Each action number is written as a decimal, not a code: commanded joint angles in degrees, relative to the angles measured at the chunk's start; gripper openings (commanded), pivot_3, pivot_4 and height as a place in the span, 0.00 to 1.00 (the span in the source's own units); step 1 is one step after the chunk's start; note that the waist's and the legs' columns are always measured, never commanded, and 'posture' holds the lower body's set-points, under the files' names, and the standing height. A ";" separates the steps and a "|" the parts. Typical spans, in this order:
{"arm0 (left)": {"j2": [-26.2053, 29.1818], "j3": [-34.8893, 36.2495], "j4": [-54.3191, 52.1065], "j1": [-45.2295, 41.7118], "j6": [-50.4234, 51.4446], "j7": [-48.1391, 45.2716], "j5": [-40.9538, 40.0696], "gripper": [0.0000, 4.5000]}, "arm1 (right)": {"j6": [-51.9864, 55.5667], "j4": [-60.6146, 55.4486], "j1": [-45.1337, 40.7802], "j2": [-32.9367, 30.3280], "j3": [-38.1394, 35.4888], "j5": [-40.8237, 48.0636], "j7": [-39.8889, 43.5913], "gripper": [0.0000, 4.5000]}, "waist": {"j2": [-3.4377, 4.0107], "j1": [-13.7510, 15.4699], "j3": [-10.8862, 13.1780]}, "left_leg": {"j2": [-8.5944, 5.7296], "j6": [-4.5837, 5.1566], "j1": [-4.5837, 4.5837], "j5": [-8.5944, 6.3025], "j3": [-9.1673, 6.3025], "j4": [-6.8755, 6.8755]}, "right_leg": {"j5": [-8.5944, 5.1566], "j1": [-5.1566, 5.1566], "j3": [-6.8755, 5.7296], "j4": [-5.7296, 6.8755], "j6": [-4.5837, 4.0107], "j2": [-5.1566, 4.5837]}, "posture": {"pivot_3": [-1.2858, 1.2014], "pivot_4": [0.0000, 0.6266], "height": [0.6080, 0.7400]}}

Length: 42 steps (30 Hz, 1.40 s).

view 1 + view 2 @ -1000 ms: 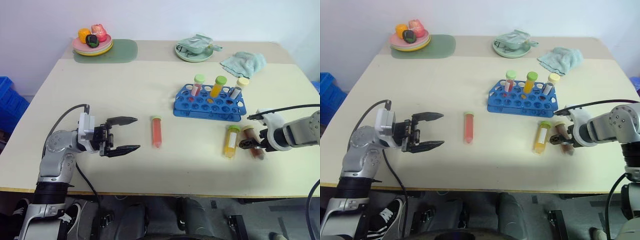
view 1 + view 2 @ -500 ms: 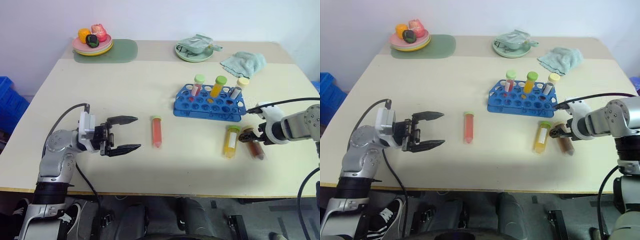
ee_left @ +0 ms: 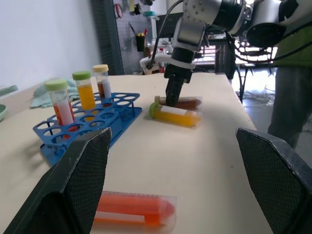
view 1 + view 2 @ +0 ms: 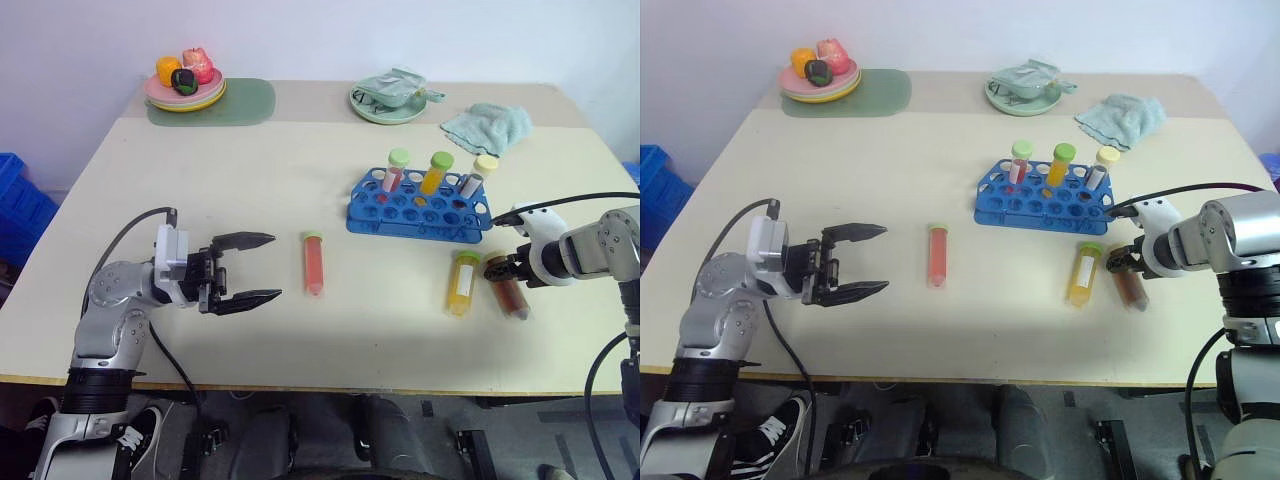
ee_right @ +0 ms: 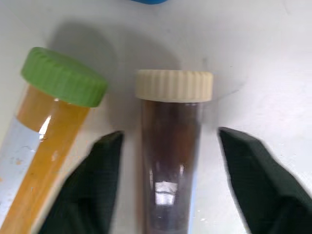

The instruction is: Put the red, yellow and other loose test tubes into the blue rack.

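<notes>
On table (image 4: 300, 180): three loose test tubes (image 4: 313, 263).

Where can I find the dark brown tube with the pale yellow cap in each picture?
Left eye view: dark brown tube lying at right.
Right eye view, same place.
Left wrist view, far, behind the yellow tube.
Right wrist view, centre.
Shared landmark: that yellow tube alongside.

Setting: a robotics test lab or workshop, staged as a bench trial. A plain cream table (image 4: 300, 190) stands against a bare white wall. At 11 o'clock from its centre lies a green mat (image 4: 235, 102); on it, a plate of toy fruit (image 4: 184, 88). The left wrist view shows metal racking hung with tools (image 3: 139, 22) and a standing person (image 3: 292, 92).
</notes>
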 commanded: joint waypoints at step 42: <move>0.45 1.13 0.60 -2.13 0.19 0.13 -0.85 0.93 | 0.37 -7.63 0.03 -3.24 -12.67 -2.21 4.58 0.17 | 0.05 0.01 0.03 | -0.01 0.03 0.00 -0.02 0.00 -0.01 | 0.00 0.00 0.00 -0.01 0.00 0.00 | 0.52 0.24 1.00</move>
